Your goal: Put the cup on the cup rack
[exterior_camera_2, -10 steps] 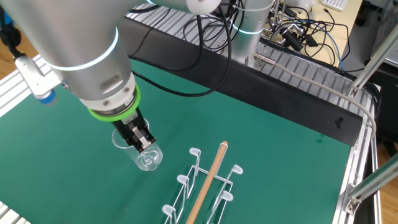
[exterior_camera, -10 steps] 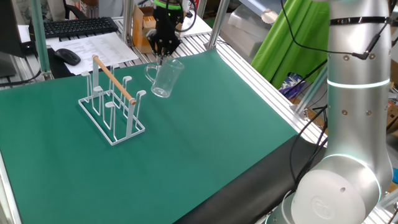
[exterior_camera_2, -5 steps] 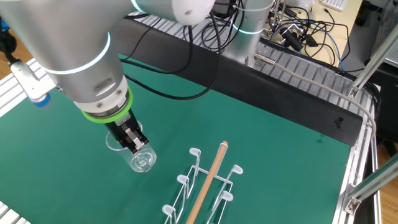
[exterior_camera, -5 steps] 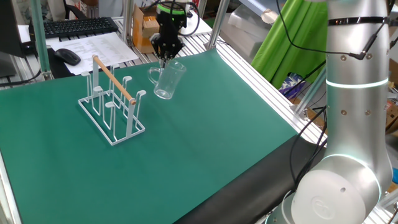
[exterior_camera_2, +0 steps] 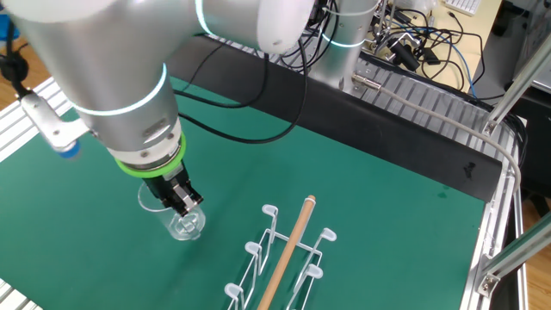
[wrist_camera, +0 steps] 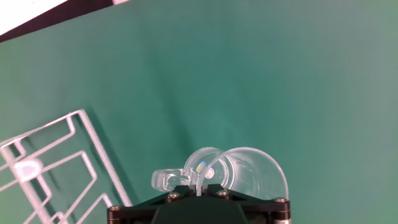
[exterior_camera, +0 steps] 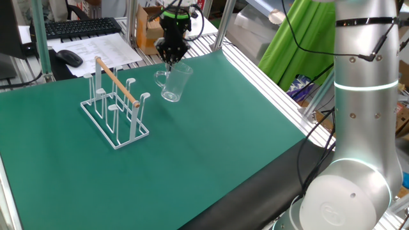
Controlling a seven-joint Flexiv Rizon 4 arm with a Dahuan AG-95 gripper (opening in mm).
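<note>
The jaws of the gripper (exterior_camera: 170, 62) are closed on the rim of the cup (exterior_camera: 174, 84), pinching the glass wall between the two fingers. The cup hangs tilted under them, its mouth up, its handle toward the cup rack (exterior_camera: 115, 102). Whether its lower edge touches the green mat (exterior_camera: 211, 140) I cannot tell.

In the hand view, the gripper body fills the bottom edge and the cup (wrist_camera: 233, 171) lies just in front of it, with the mat (wrist_camera: 261, 81) beyond it. The cup rack (wrist_camera: 53, 168) is at the lower left, near the cup but apart from it. Nothing lies between the two.

In the other fixed view, the cup (exterior_camera_2: 179, 222) sits under the gripper (exterior_camera_2: 183, 203), left of the cup rack (exterior_camera_2: 284, 250). Farther back on the table are a black strip, an aluminium rail (exterior_camera_2: 430, 116) and many cables (exterior_camera_2: 413, 43).

In one fixed view, behind the mat lie papers (exterior_camera: 96, 46), a mouse (exterior_camera: 68, 57) and a keyboard (exterior_camera: 80, 27). A green cloth (exterior_camera: 291, 45) hangs at the right.

Compared with one second ago, the cup is lower and has moved a little away from the rack. The rack has not moved.

In the other fixed view the thick arm hides the top of the cup, and the rack is cut off by the bottom edge. The clear glass is hard to trace against the mat.
</note>
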